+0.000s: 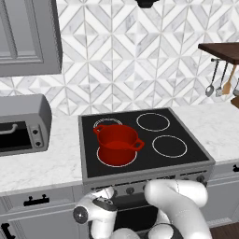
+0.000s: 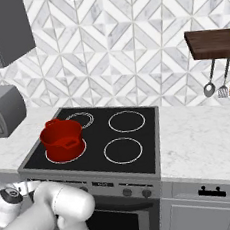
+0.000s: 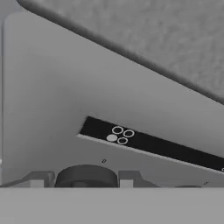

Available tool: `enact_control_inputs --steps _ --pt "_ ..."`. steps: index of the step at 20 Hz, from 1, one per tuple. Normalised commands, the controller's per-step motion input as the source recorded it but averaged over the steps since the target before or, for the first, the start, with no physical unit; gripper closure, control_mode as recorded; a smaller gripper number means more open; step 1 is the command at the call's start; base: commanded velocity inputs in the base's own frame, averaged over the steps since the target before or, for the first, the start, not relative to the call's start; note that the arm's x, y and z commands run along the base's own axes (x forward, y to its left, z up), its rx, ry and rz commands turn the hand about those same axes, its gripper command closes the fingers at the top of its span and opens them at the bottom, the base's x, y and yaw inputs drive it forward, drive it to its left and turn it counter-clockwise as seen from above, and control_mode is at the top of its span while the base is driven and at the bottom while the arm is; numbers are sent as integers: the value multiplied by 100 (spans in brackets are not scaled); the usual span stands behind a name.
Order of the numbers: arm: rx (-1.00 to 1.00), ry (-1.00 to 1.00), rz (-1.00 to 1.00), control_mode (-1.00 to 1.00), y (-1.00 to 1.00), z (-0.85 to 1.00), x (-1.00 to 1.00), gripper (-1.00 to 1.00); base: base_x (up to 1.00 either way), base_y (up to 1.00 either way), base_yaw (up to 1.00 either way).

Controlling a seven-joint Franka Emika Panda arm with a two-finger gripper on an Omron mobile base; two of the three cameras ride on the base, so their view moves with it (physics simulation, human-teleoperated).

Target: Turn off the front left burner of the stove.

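Note:
The stove (image 1: 196, 156) (image 2: 149, 133) has a black glass top, and the red pot (image 1: 116, 142) (image 2: 62, 137) stands on its front left burner (image 1: 103, 160) (image 2: 55, 159), whose thin white ring shows around the pot's base. My arm reaches low to the left end of the stove's front panel. In the hand view my gripper (image 3: 82, 180) is shut on a dark round knob (image 3: 86, 175), one fingertip (image 3: 38, 179) on each side. Above the knob, a black label strip (image 3: 175, 151) carries small burner circles, one of them filled. That view is rolled, so the panel slants.
A grey toaster oven (image 1: 21, 123) (image 2: 1, 111) sits on the marble counter left of the stove. A wooden shelf (image 1: 221, 50) (image 2: 212, 44) with hanging utensils is at the right wall. More dark knobs (image 1: 130, 190) (image 2: 127, 191) line the front panel above the oven door.

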Motion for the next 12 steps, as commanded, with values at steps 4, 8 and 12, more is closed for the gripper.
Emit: enact_control_inputs --steps 4,8,12 --pt "60 7 -25 -100 -32 3 0 100 0 0 0" --pt "60 3 -30 -100 -26 0 0 100 0 0 0" --pt "53 1 -31 -100 -25 0 0 100 0 0 0"
